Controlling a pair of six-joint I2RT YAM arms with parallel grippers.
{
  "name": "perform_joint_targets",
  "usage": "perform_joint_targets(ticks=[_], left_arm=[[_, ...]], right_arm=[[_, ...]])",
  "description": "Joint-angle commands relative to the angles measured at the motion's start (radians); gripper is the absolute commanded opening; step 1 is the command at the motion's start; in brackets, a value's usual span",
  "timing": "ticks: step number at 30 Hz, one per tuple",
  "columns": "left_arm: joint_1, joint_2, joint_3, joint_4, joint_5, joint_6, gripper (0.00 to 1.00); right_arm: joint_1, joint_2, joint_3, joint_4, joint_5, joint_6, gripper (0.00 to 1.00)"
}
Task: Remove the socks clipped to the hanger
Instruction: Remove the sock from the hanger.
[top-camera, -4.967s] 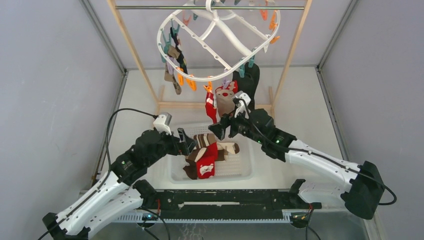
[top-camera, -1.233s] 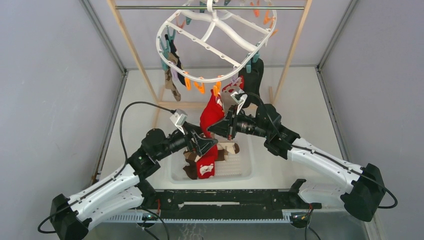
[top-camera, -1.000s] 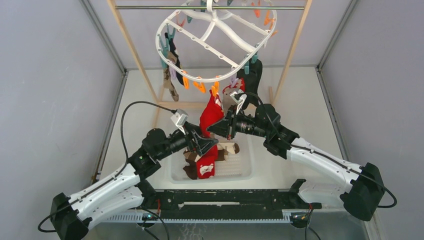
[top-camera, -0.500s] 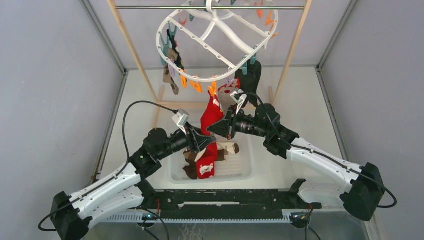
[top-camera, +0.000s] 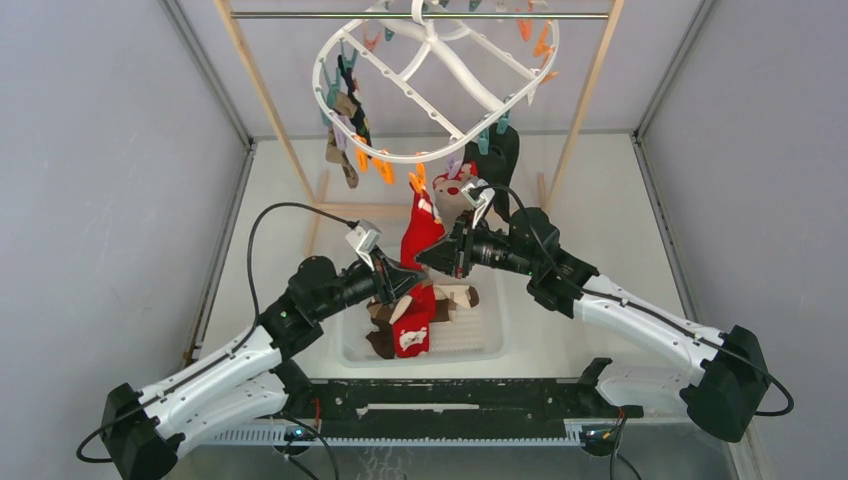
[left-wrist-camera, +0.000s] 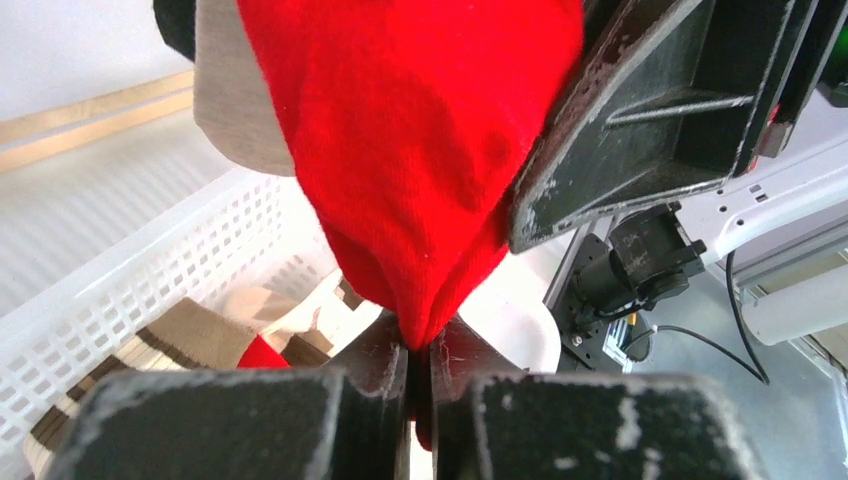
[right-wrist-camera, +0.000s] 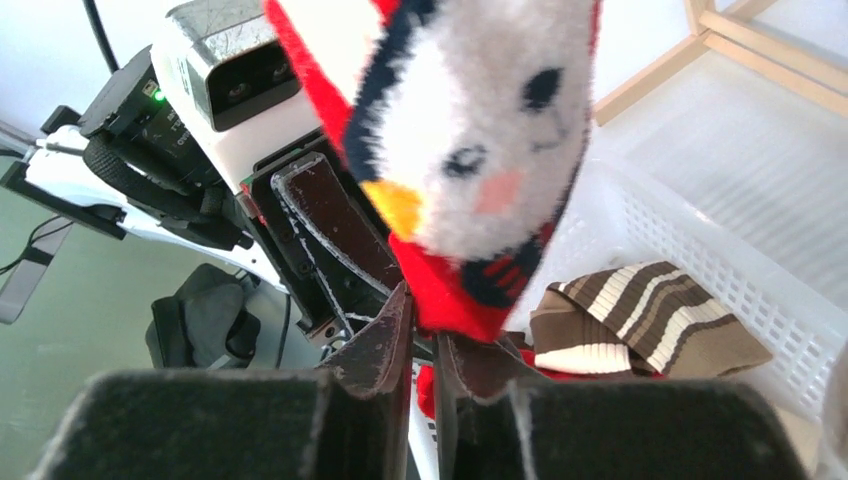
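The white oval hanger (top-camera: 400, 157) hangs from the rod at the top. A red sock (top-camera: 422, 228) with a white animal face dangles from an orange clip on the hanger's near rim. My left gripper (top-camera: 405, 282) is shut on that sock's lower tip (left-wrist-camera: 420, 150), the fabric pinched between its jaws (left-wrist-camera: 420, 345). My right gripper (top-camera: 428, 258) is just right of it, jaws a narrow gap apart (right-wrist-camera: 425, 325), the sock's hem (right-wrist-camera: 450, 300) resting at their tips. Brown and black socks (top-camera: 345, 130) hang at the left rim, a black sock (top-camera: 500, 160) and a beige one (top-camera: 455, 195) at the right.
A white perforated basket (top-camera: 480, 340) under the grippers holds a red sock and a brown striped sock (right-wrist-camera: 640, 320). The wooden rack's posts (top-camera: 265, 100) flank the hanger. Grey walls close in on both sides.
My left gripper has closed on the red sock's lower tip. My right gripper's jaws have mostly closed. The hanger has swung slightly.
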Motion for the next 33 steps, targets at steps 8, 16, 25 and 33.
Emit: perform_joint_targets(ticks=[8, 16, 25, 33], left_arm=[[-0.003, -0.031, 0.069, -0.090, -0.015, 0.028, 0.06], [-0.003, -0.035, 0.093, -0.132, -0.031, 0.038, 0.06], [-0.004, -0.036, 0.144, -0.196, -0.065, 0.056, 0.07], [-0.004, -0.044, 0.193, -0.273, -0.068, 0.069, 0.08]], right_arm=[[0.027, -0.107, 0.046, -0.118, 0.216, -0.105, 0.51], [0.075, -0.171, 0.101, -0.217, 0.353, -0.205, 0.71], [0.092, -0.118, 0.234, -0.231, 0.422, -0.254, 0.76], [0.092, -0.040, 0.371, -0.210, 0.447, -0.311, 0.72]])
